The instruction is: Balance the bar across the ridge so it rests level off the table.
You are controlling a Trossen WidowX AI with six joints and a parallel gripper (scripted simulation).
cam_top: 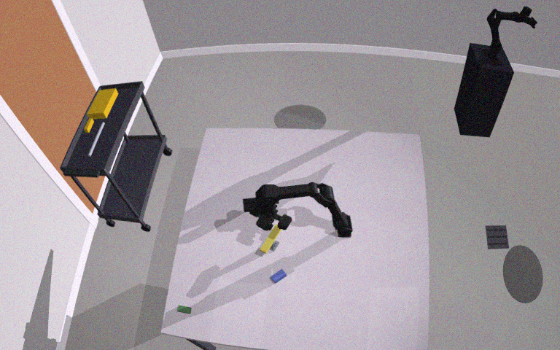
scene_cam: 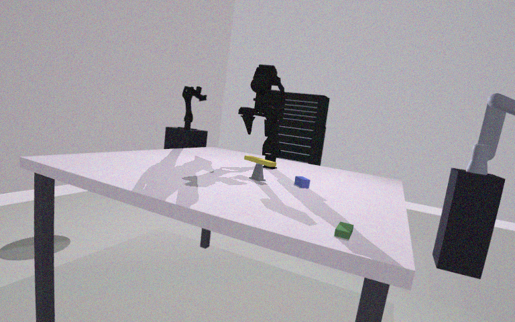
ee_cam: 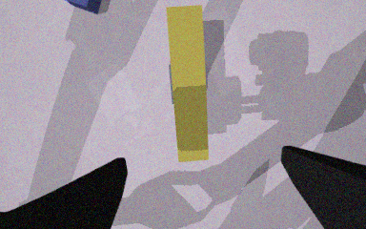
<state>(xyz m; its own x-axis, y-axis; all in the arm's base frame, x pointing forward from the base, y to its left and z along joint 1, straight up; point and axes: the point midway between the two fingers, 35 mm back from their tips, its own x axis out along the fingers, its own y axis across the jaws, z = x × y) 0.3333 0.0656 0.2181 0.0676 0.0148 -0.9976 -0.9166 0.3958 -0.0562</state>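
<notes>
The yellow bar (cam_top: 270,240) (scene_cam: 261,162) (ee_cam: 188,48) lies across the top of the grey ridge (cam_top: 275,246) (scene_cam: 258,173). In the exterior view both bar ends stand clear of the table, and the bar looks about level, though the slanted view makes a small tilt hard to judge. The ridge stands upright and is mostly hidden under the bar in the wrist view. My gripper (cam_top: 274,224) (scene_cam: 258,133) (ee_cam: 204,154) is wide open and empty. It hangs above the bar, not touching it, with the bar's near end showing between the fingertips in the wrist view.
A blue block (cam_top: 278,275) (scene_cam: 302,182) (ee_cam: 88,5) lies near the ridge on the white table (cam_top: 371,267) (scene_cam: 113,170). A green block (cam_top: 184,309) (scene_cam: 344,231) lies near a table corner. A dark cart (cam_top: 74,160) stands off the table.
</notes>
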